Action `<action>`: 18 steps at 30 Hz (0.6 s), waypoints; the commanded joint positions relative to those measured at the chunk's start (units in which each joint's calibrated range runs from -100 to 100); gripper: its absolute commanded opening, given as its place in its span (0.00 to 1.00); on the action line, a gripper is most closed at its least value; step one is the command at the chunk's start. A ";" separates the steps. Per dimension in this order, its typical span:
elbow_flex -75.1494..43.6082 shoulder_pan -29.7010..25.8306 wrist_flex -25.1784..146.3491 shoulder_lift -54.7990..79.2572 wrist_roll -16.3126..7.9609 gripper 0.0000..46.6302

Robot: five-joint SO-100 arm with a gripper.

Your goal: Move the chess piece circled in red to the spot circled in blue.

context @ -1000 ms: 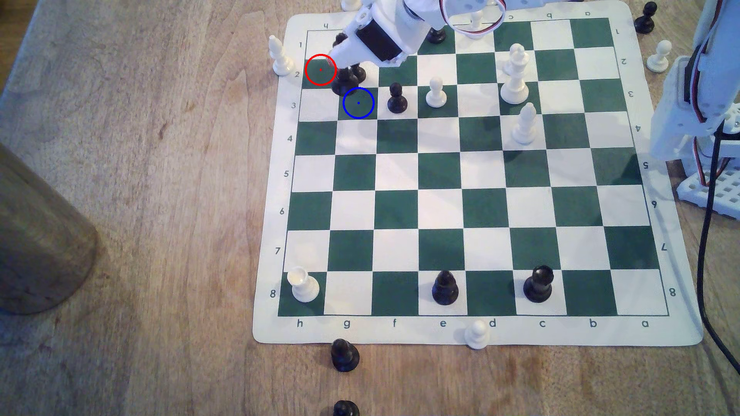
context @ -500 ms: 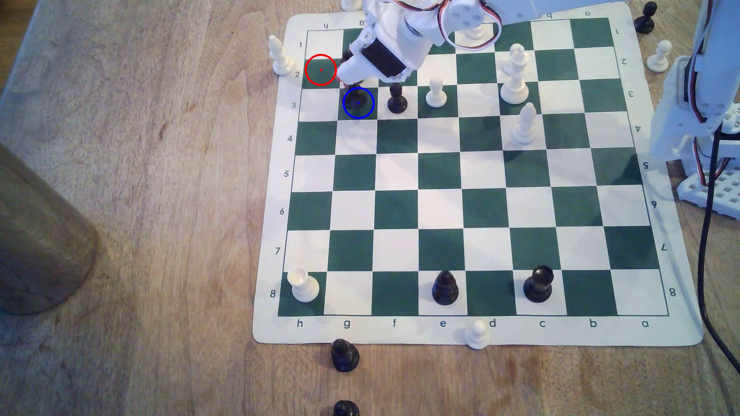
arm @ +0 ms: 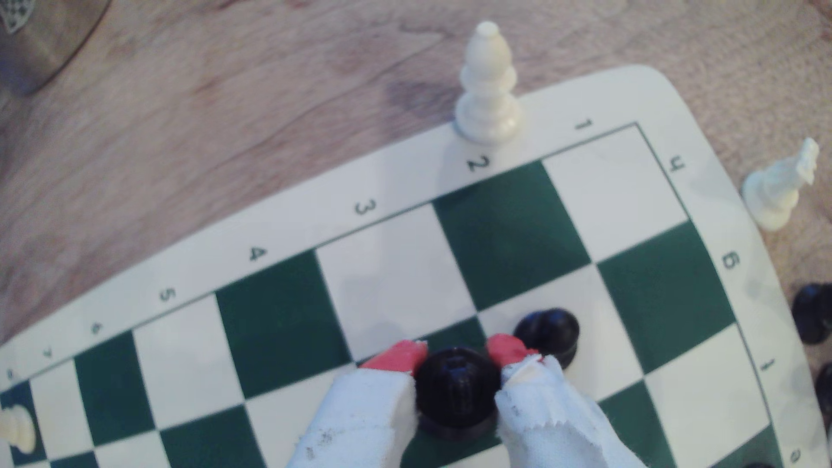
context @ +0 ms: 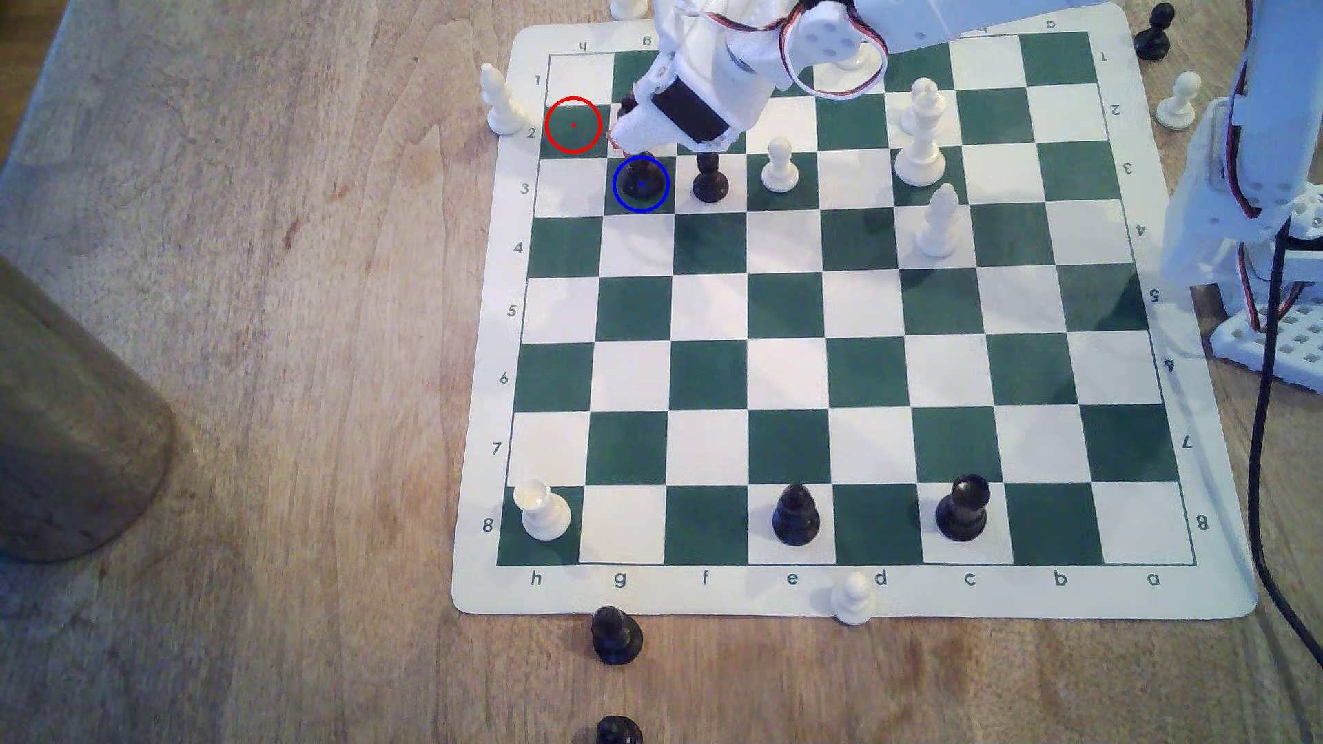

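The pincer [arm: 457, 355] grips the chess piece [arm: 457, 396] between its red fingertips [arm: 398, 355]. The piece [context: 639, 179] stands on the blue-ringed spot [context: 621, 204], beside a pawn [context: 709, 179].

The worktop [context: 286, 322] is matt, grained wood. The board [context: 1210, 501] looks like smooth, flexible vinyl. The chess piece [arm: 457, 391] is glossy black plastic. The pincer [arm: 457, 360] has frayed white cloth wraps with red rubbery fingertips [arm: 398, 355].
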 commanded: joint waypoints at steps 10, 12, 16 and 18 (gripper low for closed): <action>-1.24 -1.10 -0.84 -1.89 -0.29 0.04; -1.24 -1.18 -0.67 -1.72 -0.29 0.04; -0.97 -0.87 -0.59 -1.55 -0.24 0.04; -0.97 -0.71 -0.59 -1.46 -0.15 0.05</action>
